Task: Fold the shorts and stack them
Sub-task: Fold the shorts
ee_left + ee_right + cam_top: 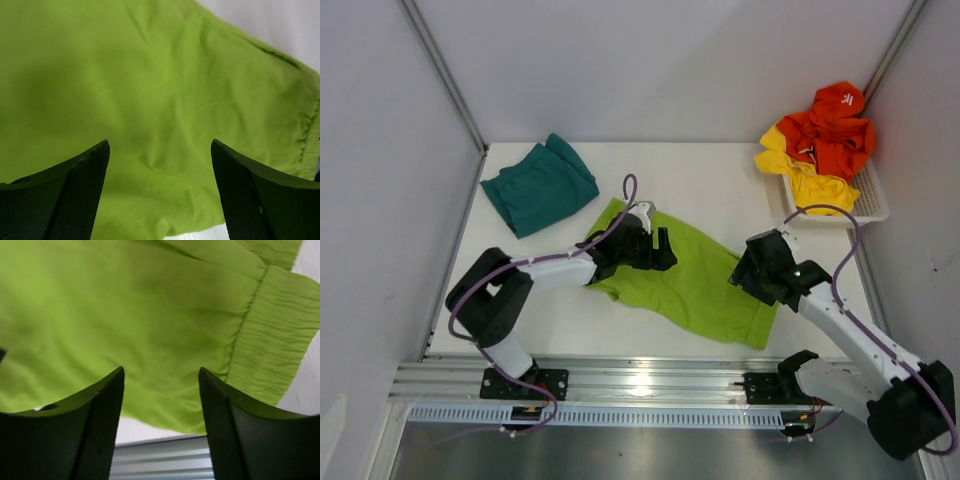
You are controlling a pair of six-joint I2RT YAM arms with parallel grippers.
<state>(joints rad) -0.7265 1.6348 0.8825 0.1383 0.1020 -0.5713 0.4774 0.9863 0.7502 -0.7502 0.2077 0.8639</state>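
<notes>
The lime green shorts lie spread flat in the middle of the table. The teal shorts lie folded at the back left. My left gripper is open just above the green shorts' upper left part; the cloth fills the left wrist view between the fingers. My right gripper is open over the shorts' right side near the waistband. The green cloth shows between its fingers. Neither gripper holds anything.
A white basket at the back right holds orange and yellow clothes. The table's metal front rail runs just below the green shorts. Grey walls close in the left, back and right.
</notes>
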